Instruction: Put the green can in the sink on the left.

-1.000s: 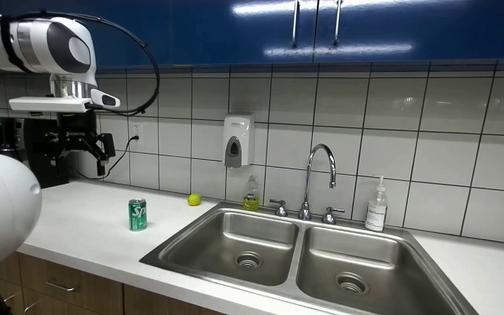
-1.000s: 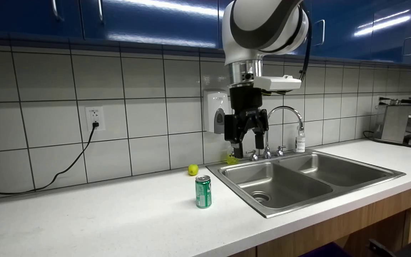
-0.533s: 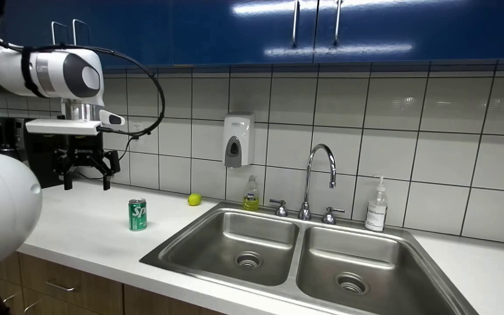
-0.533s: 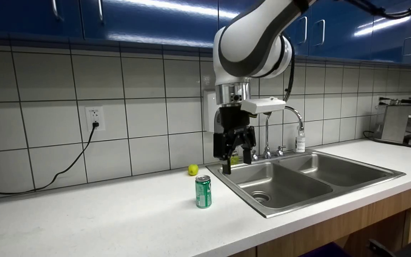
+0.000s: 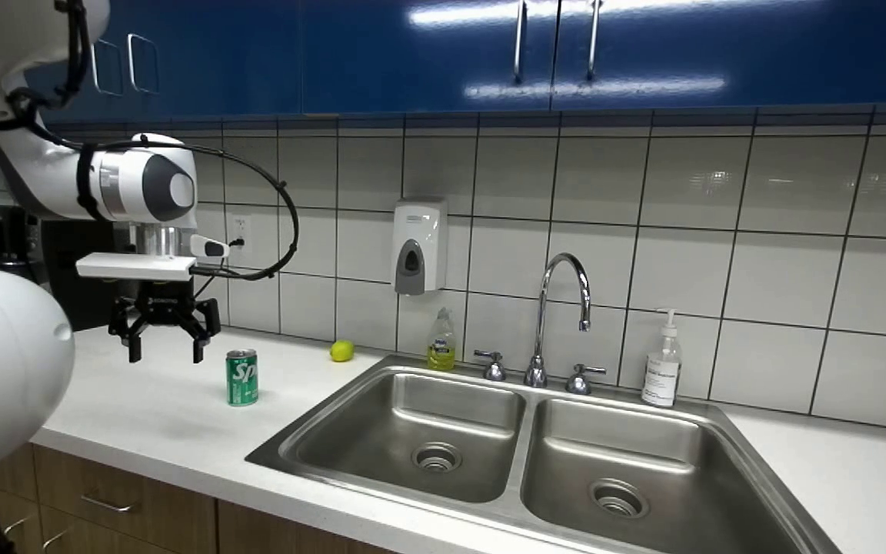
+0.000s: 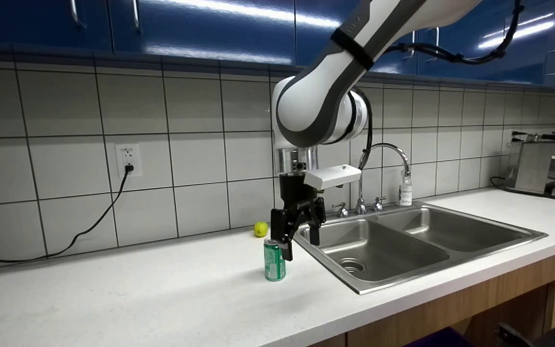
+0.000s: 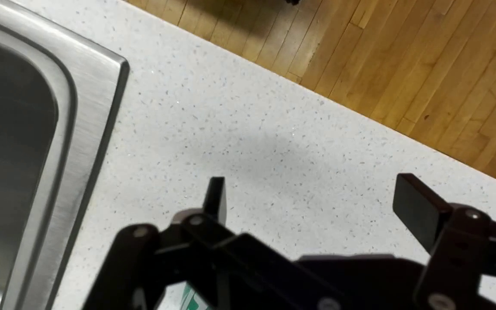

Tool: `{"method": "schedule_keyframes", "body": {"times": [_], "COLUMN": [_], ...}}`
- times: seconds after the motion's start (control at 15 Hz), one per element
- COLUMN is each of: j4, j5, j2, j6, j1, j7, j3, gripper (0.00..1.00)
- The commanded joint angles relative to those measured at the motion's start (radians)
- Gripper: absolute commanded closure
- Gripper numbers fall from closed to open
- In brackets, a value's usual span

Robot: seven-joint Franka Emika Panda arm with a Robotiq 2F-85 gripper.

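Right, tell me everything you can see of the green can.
The green can looks like a metal cylinder with a silver top and white lettering that begins "Sp" in an exterior view. Whether it has been opened is too small to tell. It stands upright on the white countertop, beside the sink, apart from its rim. Only the countertop touches it; the open gripper hangs nearby with a gap between them.

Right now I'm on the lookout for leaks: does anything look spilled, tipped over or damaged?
Nothing stands out: the can, yellow bottle and pump bottle all stand upright, and I see no spill or damage in these views.
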Motion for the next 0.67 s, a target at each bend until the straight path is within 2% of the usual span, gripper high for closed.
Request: {"method": "schedule_keyframes", "body": {"times": [0.0,0.6], "j4": [0.065,0.205], "j5": [-0.058,-0.094], "j2": [0.096,0.256], "j6": [0.033,0.051], "j1": [-0.006,-0.013], "j7": [0.021,0.018], "j3": [-0.005,-0.059], "gripper": [0.0,0.0]}}
